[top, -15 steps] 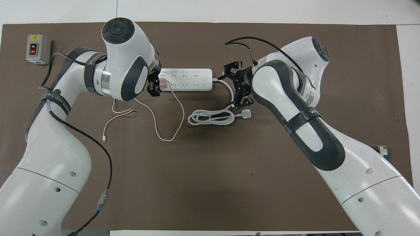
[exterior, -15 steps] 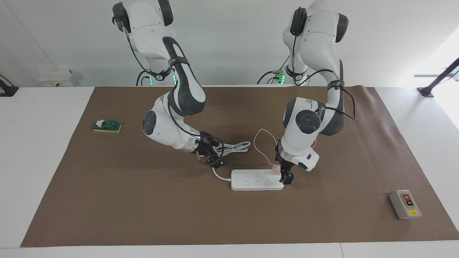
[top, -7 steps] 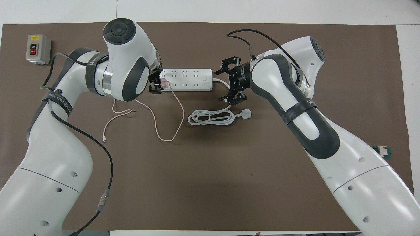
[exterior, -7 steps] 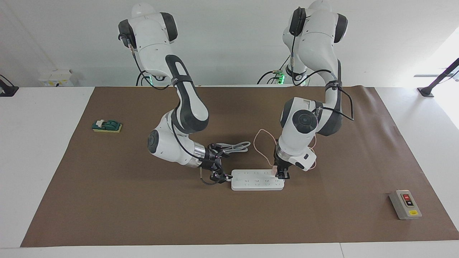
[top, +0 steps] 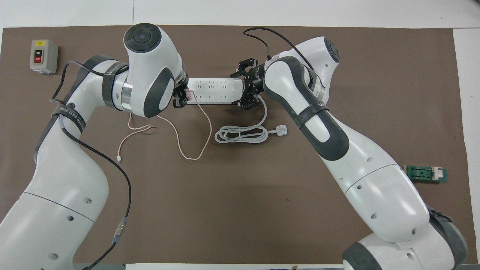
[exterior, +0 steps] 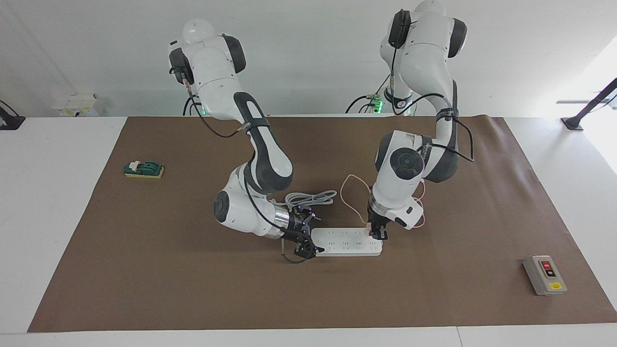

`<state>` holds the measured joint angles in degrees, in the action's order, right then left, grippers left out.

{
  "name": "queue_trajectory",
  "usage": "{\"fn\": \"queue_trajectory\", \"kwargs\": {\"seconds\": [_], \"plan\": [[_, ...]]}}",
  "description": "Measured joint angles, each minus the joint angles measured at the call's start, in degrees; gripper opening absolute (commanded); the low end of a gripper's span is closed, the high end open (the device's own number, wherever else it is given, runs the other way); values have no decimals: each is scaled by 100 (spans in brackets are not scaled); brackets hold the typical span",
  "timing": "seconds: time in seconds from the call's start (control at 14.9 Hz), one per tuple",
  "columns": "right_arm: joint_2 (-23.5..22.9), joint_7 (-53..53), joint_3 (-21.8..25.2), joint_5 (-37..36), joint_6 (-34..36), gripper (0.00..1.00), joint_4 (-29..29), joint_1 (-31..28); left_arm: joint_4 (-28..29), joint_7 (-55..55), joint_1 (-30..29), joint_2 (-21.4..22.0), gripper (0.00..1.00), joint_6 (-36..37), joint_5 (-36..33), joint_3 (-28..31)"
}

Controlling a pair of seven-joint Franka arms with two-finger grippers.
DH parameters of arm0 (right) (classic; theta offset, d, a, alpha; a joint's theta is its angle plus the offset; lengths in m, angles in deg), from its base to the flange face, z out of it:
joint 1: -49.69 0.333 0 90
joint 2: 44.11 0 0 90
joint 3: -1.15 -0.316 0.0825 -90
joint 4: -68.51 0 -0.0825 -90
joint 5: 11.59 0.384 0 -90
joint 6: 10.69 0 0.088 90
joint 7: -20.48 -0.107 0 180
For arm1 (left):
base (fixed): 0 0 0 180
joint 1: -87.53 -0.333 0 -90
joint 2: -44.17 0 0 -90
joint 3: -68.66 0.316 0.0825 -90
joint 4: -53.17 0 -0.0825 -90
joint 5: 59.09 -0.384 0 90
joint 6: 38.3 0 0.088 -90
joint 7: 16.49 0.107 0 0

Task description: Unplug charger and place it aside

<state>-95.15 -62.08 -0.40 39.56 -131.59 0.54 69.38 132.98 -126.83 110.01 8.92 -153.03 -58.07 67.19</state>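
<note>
The pale pink charger is plugged into the white power strip at the end toward the left arm. My left gripper is down on it with the fingers shut on the cube, which is mostly hidden. In the overhead view the charger peeks out beside the left gripper. Its thin pink cable loops on the mat nearer the robots and ends in a white connector. My right gripper is open, its fingers astride the strip's other end.
The strip's thick white cord lies coiled on the mat nearer the robots than the strip. A grey box with red and black buttons stands toward the left arm's end. A small green block lies toward the right arm's end.
My left gripper has closed in on the charger from a wider opening. My right gripper has swung from over the coiled cord to the strip's end and now straddles it.
</note>
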Motion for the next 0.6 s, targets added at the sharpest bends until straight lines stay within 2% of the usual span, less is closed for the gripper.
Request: {"fn": "queue_trajectory", "kwargs": {"seconds": [0.6], "plan": [[-211,98,-3,0,-197,100,205,100,-1,-2,7,10,0,1,-27,0]]}}
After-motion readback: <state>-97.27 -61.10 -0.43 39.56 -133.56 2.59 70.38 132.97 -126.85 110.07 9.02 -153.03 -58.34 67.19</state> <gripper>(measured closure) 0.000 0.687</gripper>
